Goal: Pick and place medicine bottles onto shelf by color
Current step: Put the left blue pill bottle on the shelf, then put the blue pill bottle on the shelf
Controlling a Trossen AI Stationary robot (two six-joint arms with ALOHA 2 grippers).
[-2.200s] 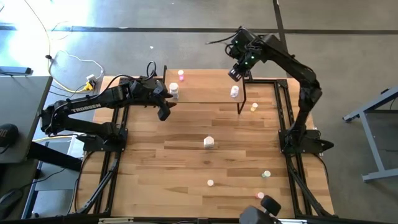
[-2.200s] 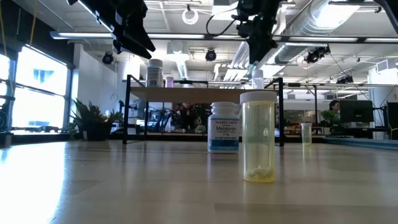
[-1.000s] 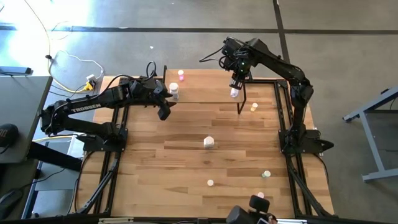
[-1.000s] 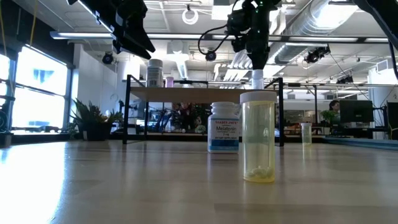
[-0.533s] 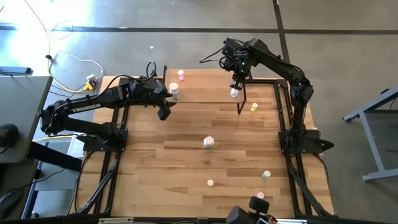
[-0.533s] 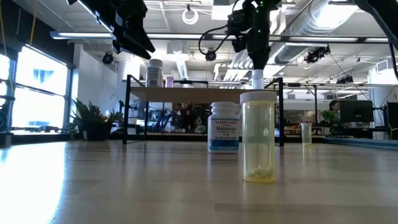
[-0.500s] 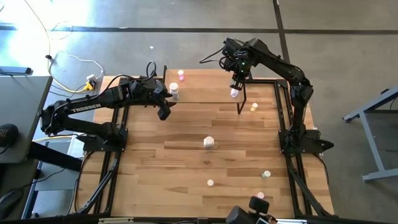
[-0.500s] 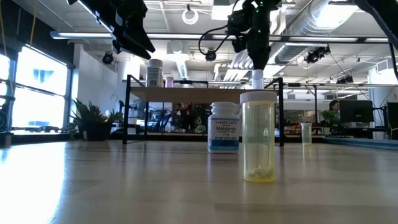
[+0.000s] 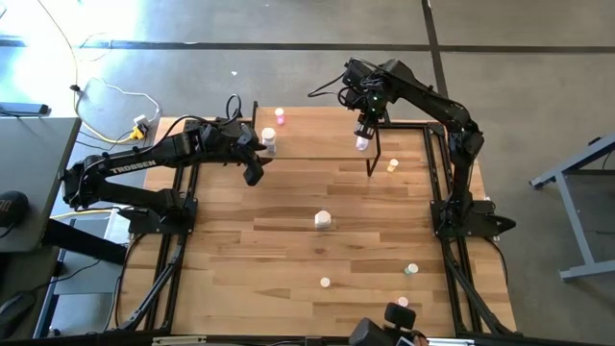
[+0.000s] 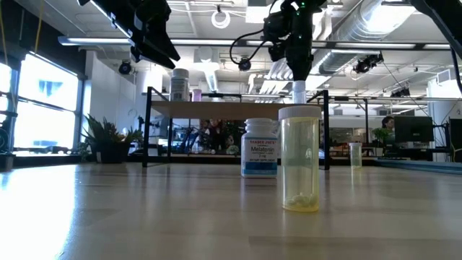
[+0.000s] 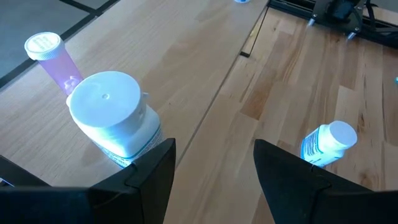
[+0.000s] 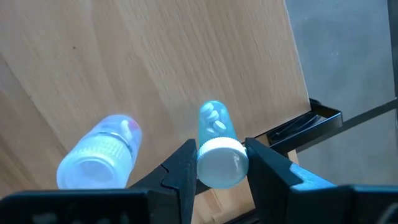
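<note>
The shelf (image 9: 317, 135) is a light-wood board on black legs at the table's far side. My right gripper (image 12: 221, 152) is over its right end (image 9: 363, 130), shut on a clear medicine bottle (image 12: 213, 121) with a white cap. A second clear bottle with a ribbed white cap (image 12: 99, 160) stands close beside it. At the shelf's left end stand a white bottle (image 11: 112, 118) and a pink one (image 11: 53, 59). My left gripper (image 11: 214, 149) hovers open at that end's near edge (image 9: 253, 173), touching nothing. My right gripper pinches the clear bottle by its white cap (image 12: 221, 167) between the two fingers (image 12: 183, 165). They come from above, pointing down. The bottle hangs below them, slightly tilted, with its bottom at the shelf board (image 12: 124, 62); whether it rests there I cannot tell.
Loose bottles stand on the tabletop: white (image 9: 323, 220), orange (image 9: 392, 165), green (image 9: 411, 270), pink (image 9: 325, 283). In the low view a yellow bottle (image 10: 299, 159) and a labelled white one (image 10: 260, 148) stand near. Black frame rails run along both table sides.
About two seconds ago my right gripper came down onto the shelf's right end. Over the last second both grippers and all bottles have kept still.
</note>
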